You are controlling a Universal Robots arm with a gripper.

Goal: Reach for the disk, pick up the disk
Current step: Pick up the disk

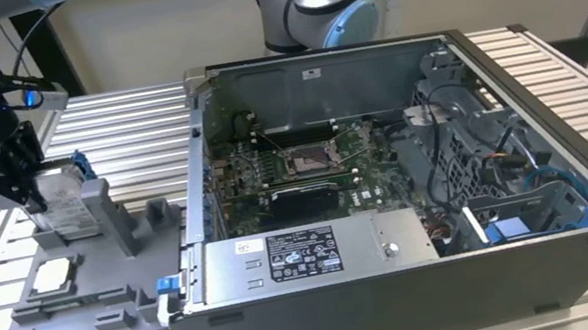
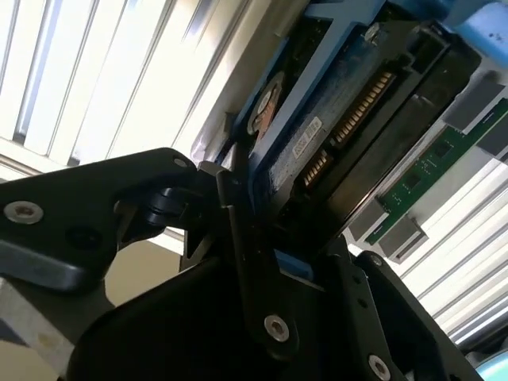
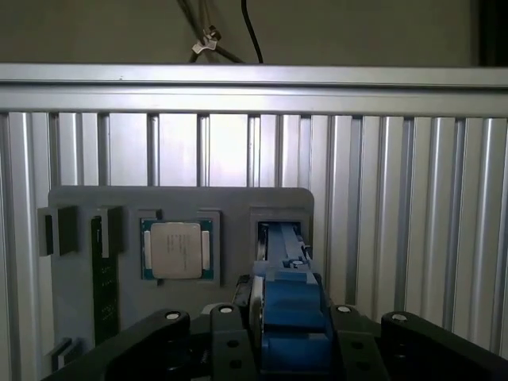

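Observation:
The disk point(image 1: 63, 200) stands on edge at the upright slot of the grey holder plate point(image 1: 123, 276), at the exterior view's left, silver with a white label and blue rails. My gripper point(image 1: 31, 199) comes down on it from above and is shut on it, one black finger on each flat side. In the first wrist view the disk's blue rail point(image 3: 290, 313) sits between the fingers point(image 3: 226, 341), above the holder's slot point(image 3: 282, 238). The second wrist view has the disk's connector edge point(image 2: 349, 119) close up. I cannot tell whether its lower edge still rests in the slot.
A small square silver chip point(image 1: 52, 276) point(image 3: 178, 249) lies in a pocket of the holder plate, beside a green memory stick point(image 3: 103, 278). An open computer case point(image 1: 313, 60) fills the exterior view's right. Another arm's base point(image 1: 316, 2) stands behind it. Ribbed metal table point(image 1: 121, 121) all around.

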